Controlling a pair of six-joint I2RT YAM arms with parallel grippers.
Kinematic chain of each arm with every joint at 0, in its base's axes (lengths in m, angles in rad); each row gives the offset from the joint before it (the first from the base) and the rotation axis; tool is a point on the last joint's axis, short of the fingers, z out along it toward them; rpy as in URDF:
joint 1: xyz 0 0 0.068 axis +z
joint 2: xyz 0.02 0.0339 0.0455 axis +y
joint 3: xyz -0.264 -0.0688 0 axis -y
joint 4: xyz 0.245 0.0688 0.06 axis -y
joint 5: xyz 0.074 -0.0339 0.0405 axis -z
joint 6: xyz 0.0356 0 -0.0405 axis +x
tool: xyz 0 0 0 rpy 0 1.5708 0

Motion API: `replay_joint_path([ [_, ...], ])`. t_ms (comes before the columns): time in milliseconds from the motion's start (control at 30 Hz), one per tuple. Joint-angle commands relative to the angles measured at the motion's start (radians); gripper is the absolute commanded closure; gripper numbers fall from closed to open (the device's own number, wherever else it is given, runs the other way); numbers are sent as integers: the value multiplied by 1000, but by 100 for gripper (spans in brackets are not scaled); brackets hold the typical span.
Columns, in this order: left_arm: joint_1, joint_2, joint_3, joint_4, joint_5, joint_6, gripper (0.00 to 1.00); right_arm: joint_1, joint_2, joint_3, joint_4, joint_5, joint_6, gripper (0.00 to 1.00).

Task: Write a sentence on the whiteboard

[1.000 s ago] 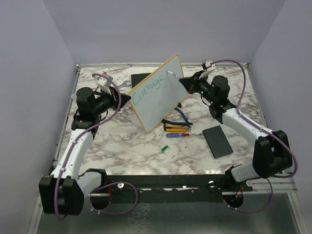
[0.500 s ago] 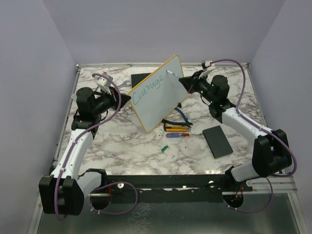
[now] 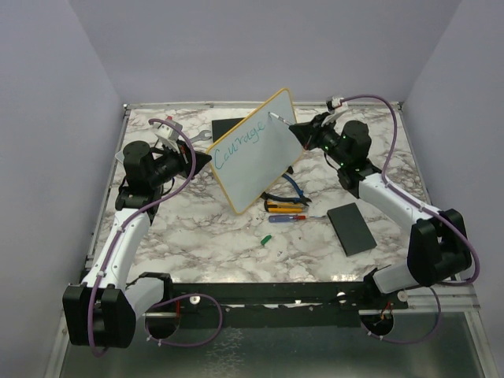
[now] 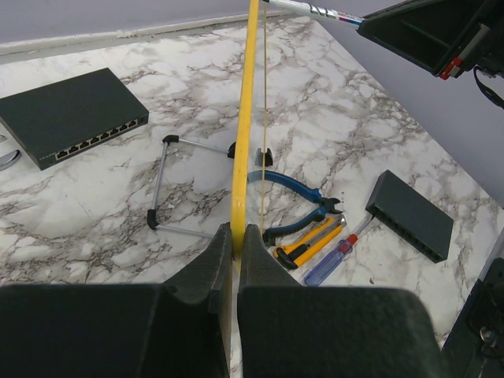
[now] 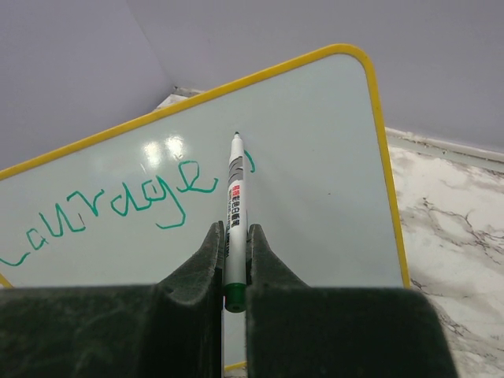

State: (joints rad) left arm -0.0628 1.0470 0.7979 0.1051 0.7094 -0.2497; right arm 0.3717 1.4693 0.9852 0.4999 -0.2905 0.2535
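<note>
In the top view's mid-left, the left gripper (image 4: pixel 235 240) is closed on the yellow rim of the whiteboard (image 3: pixel 256 153), pinching its left edge. The board stands tilted above the marble table (image 3: pixel 197 236) at the frame's centre. Of the sentence (image 3: pixel 242 146), only the teal word "Courage" and a short stroke to its right are on it. In the left wrist view the board is seen edge-on as a yellow line up the middle, splitting the clutter. To its left are a black network switch (image 4: pixel 75 114) and a thin wire stand (image 4: pixel 169 185). To its right are blue pliers (image 4: pixel 295 197), yellow-handled tools (image 4: pixel 311 244), a blue-and-red screwdriver (image 4: pixel 335 256) and a second black box (image 4: pixel 409 214). A small green cap (image 3: pixel 265 239) lies lower centre. At the upper right, the right gripper (image 5: pixel 234 236) is clamped on a white marker (image 5: pixel 234 197), its tip at the board just right of the last letter
</note>
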Motion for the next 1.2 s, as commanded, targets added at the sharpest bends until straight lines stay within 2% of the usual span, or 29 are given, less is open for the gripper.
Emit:
replay_joint_path([
  [0, 3, -24, -12, 28, 2, 17, 100, 1, -72, -19, 20, 33, -12, 99],
  [233, 3, -27, -12, 27, 2, 17, 100, 1, -92, -21, -21, 92, -32, 100],
  [1167, 0, -28, -14, 27, 5, 18, 100, 1, 10, -8, -37, 76, -39, 99],
])
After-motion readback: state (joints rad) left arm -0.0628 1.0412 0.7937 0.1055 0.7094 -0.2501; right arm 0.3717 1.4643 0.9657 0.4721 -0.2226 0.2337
